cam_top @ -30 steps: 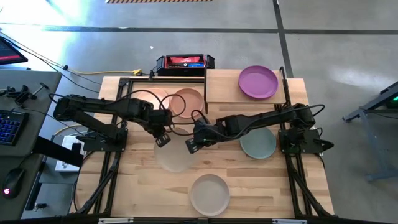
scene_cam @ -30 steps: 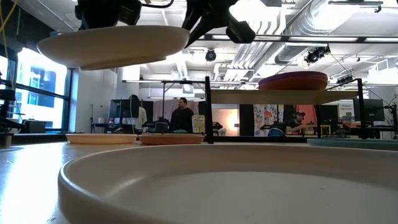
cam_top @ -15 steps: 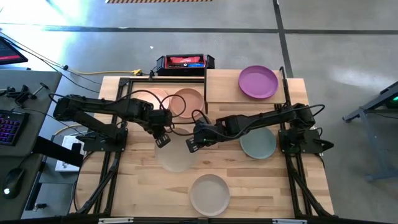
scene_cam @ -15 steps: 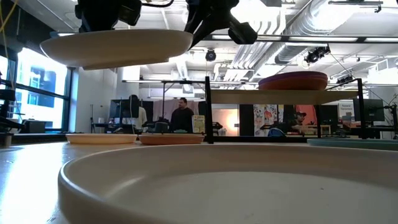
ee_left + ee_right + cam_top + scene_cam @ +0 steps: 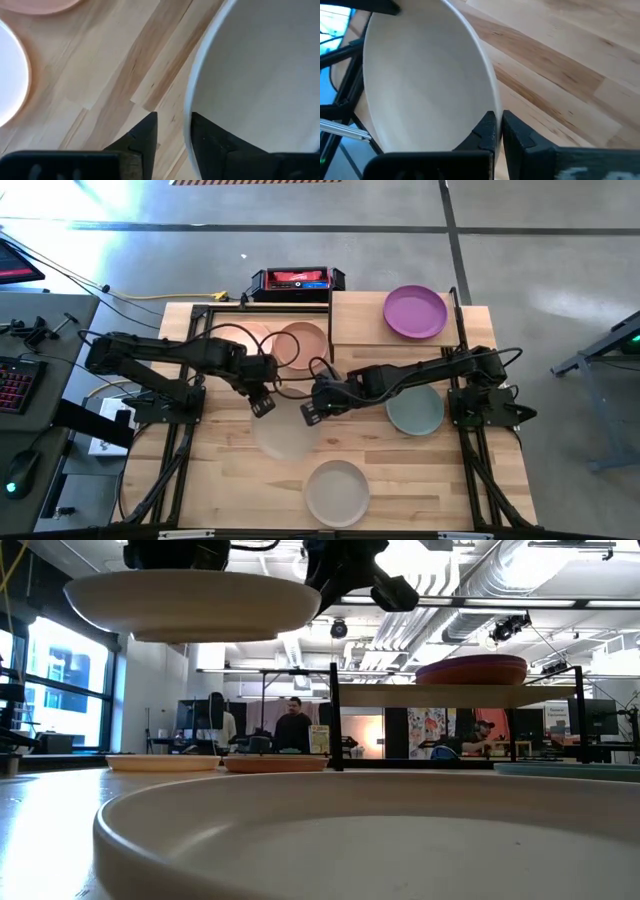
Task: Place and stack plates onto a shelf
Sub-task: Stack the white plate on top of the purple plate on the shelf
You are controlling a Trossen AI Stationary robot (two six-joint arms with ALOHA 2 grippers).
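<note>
A cream plate (image 5: 283, 430) hangs in the air above the table's middle; the low view shows it level, high up (image 5: 190, 602). My right gripper (image 5: 499, 132) is shut on its rim at the plate's right side (image 5: 312, 410). My left gripper (image 5: 174, 135) stands open at the plate's far left rim (image 5: 262, 402), one finger inside the rim and one outside. The shelf (image 5: 355, 320) stands at the far right and carries a purple plate (image 5: 415, 311). My right gripper pinches the cream plate's rim (image 5: 492, 107) between its two fingers, one over the plate's inner face and one outside it. The fingers come from the table's right side, slanting down. The plate is lifted clear of the table and level. My left gripper's fingers (image 5: 200, 137) straddle the rim (image 5: 188, 107); whether they touch it, I cannot tell.
A peach plate (image 5: 302, 345) and a pale plate (image 5: 255, 340) lie at the far middle, a sage green plate (image 5: 415, 410) at the right under my right arm, an off-white plate (image 5: 337, 492) near the front edge. A black-and-red box (image 5: 297, 280) sits beyond the far edge.
The cream plate has tipped from a tilt to level: in the low view its left side has risen while its right side stayed about where it was. Both arms have kept their places.
</note>
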